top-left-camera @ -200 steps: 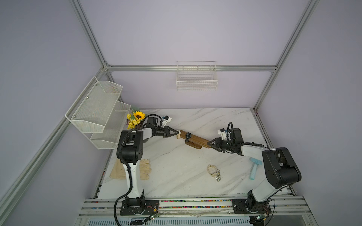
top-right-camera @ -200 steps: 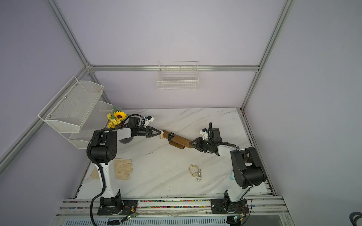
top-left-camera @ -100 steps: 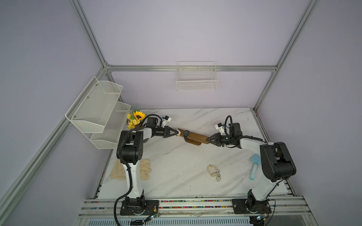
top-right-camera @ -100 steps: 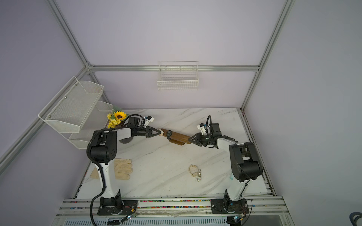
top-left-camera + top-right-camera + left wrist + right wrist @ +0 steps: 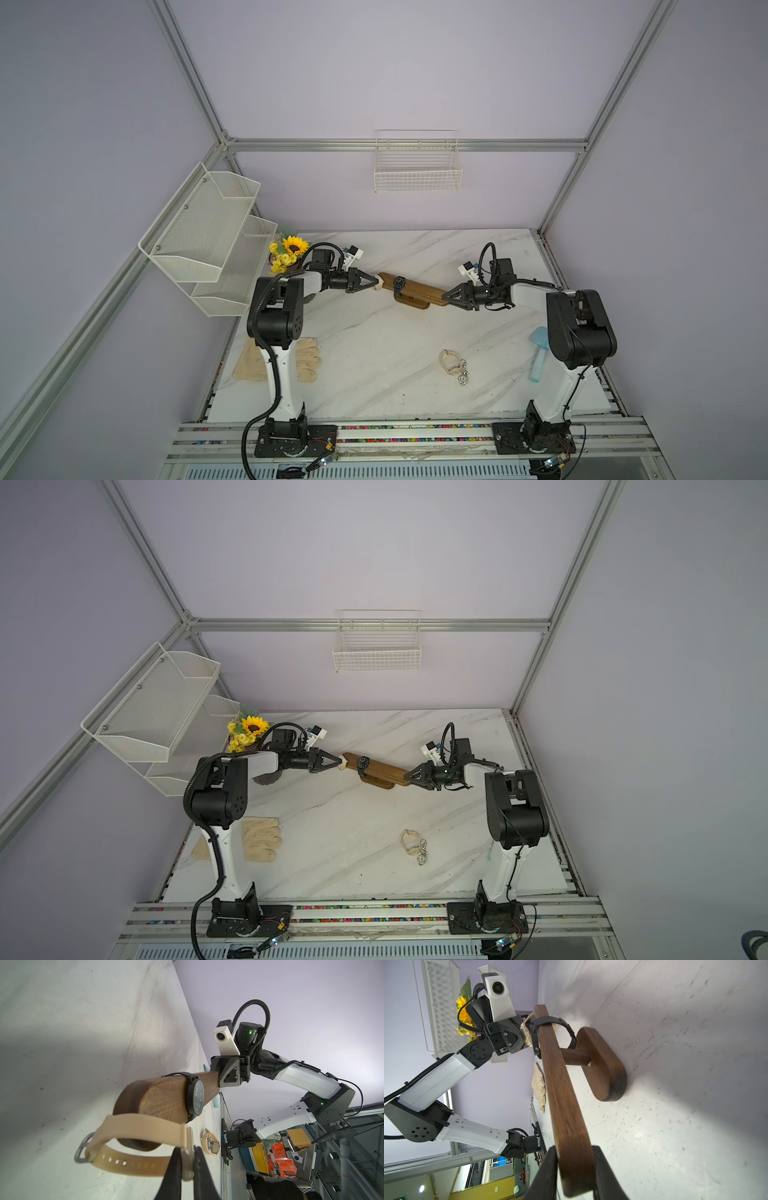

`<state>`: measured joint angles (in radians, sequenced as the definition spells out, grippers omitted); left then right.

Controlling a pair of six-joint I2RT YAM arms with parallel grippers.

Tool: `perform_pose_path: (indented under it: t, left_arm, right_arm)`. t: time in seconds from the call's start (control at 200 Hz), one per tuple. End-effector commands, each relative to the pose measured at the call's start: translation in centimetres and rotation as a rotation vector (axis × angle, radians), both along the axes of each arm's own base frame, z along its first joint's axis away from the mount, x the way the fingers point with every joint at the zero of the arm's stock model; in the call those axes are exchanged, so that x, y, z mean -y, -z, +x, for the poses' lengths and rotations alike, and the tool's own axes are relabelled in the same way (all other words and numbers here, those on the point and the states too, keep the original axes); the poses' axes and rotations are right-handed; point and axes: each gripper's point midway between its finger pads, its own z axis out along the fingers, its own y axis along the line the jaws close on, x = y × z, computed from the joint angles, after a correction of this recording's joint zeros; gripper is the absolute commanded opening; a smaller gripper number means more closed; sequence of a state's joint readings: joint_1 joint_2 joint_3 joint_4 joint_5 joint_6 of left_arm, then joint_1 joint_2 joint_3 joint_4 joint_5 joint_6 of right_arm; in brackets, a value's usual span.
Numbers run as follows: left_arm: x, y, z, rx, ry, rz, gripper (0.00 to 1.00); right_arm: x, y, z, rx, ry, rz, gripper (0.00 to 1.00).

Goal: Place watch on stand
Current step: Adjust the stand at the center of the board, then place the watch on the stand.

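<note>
The brown wooden stand (image 5: 419, 287) (image 5: 384, 769) lies slantwise at mid-table, with a black watch (image 5: 399, 282) strapped round its bar. My left gripper (image 5: 377, 284) (image 5: 187, 1149) is shut on a beige watch (image 5: 135, 1126) by its case, at the bar's left end. In the right wrist view beige strap shows on both sides of that end. My right gripper (image 5: 444, 297) (image 5: 575, 1150) is shut on the bar's (image 5: 562, 1095) right end, a finger on each side. The stand's base (image 5: 602, 1064) rests on the marble.
Another beige watch with a keychain (image 5: 453, 365) lies nearer the front. Cream gloves (image 5: 305, 361) lie at front left and a light blue brush (image 5: 538, 353) by the right arm's base. Sunflowers (image 5: 293, 247) and a white mesh shelf (image 5: 208, 232) stand back left.
My right arm has drawn its elbow in and its jaws have narrowed onto the bar's right end. The left gripper and the beige watch have hardly moved.
</note>
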<state>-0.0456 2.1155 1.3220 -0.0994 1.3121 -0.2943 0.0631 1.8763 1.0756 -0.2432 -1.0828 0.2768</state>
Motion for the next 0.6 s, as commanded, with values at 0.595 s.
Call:
perform_pose_path:
  t: [0.595]
  left_arm:
    - [-0.8, -3.0, 1.3, 0.06, 0.034, -0.072, 0.08]
  right_arm:
    - [0.4, 6.4, -1.4, -0.168, -0.176, -0.046, 0.0]
